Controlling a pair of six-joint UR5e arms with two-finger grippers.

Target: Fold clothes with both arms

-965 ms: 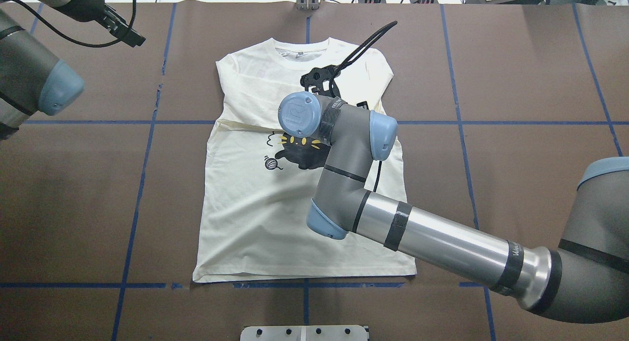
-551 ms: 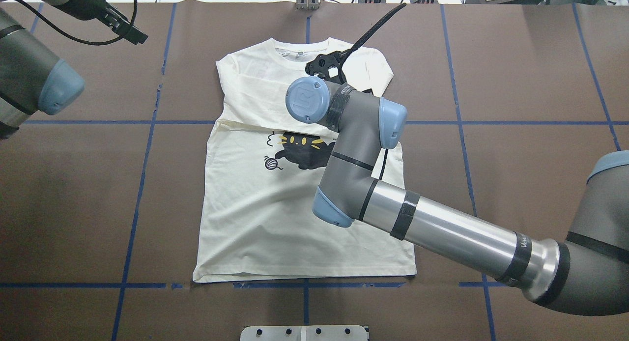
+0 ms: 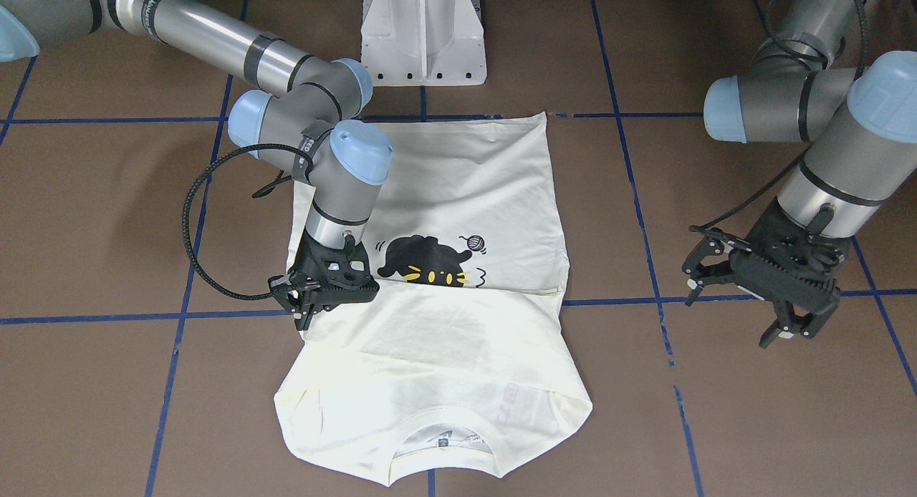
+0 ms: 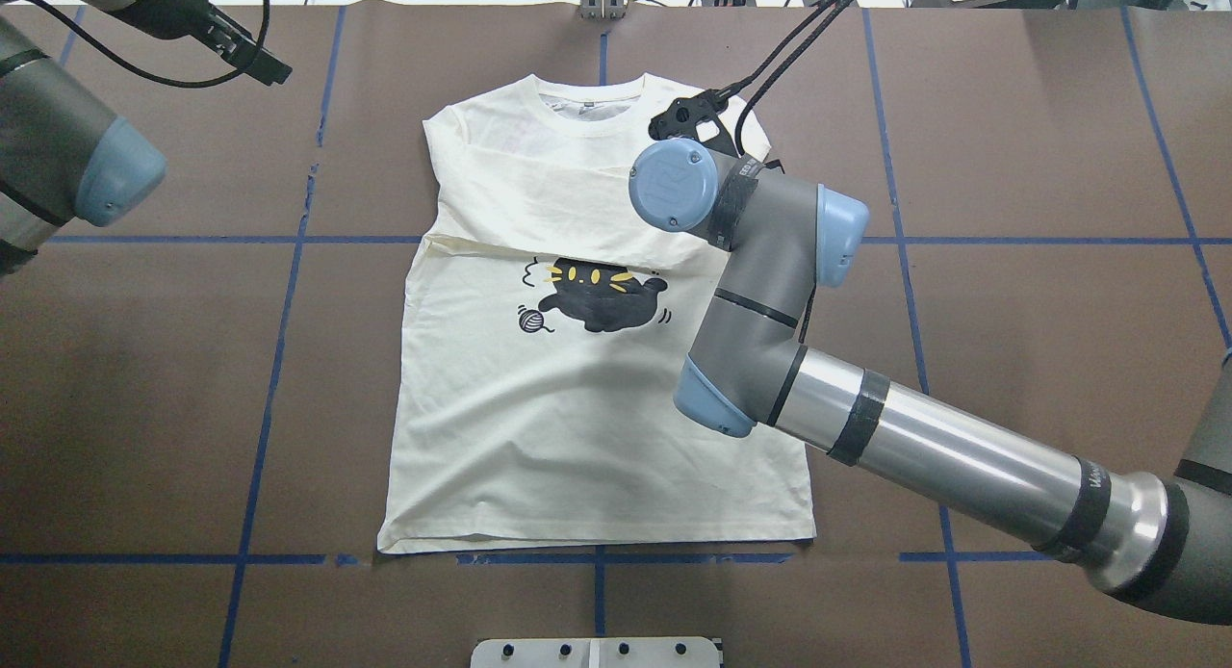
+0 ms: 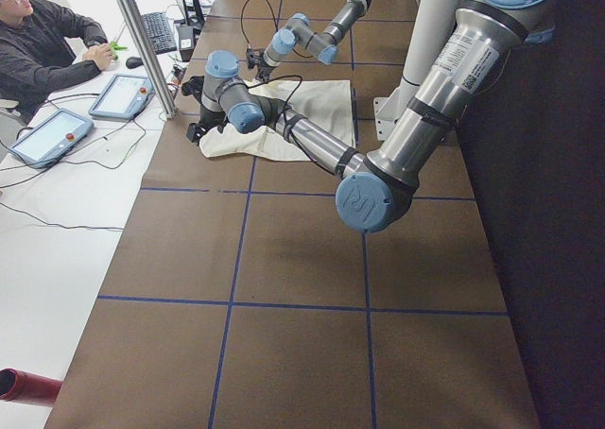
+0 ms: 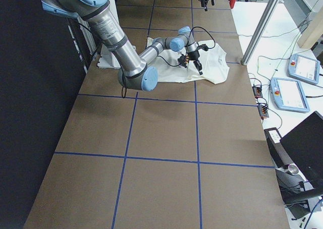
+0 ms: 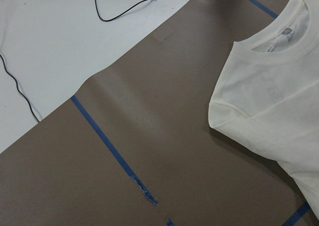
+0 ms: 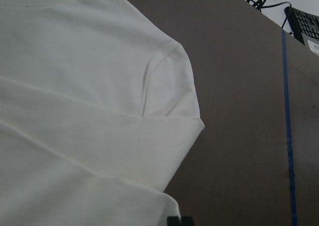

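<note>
The cream-white clothes point(image 4: 577, 408) lie flat on the brown table, collar at the far side. The sleeves are folded across the chest above the black cat print point(image 4: 597, 302). My right gripper point(image 4: 688, 115) hangs just over the shirt's right shoulder edge point(image 8: 169, 71); in the front-facing view this gripper point(image 3: 304, 307) looks shut on the edge of the cloth. Its wrist view shows two fingertips point(image 8: 173, 221) close together at the edge of the cloth. My left gripper point(image 3: 731, 314) stands open over bare table, well off the shirt's point(image 3: 444, 339) other side. That gripper point(image 4: 265, 69) is near the far left corner.
The white pedestal base point(image 3: 423, 39) stands at the robot's side of the table, and a metal plate point(image 4: 597, 652) sits at the near edge. A black cable loop point(image 3: 193, 232) hangs beside the right wrist. A person point(image 5: 38, 42) sits beyond the far edge with tablets.
My right arm has swung its gripper from over the shirt's chest out toward the right shoulder and the far edge. The cat print now shows whole. The left arm has barely moved.
</note>
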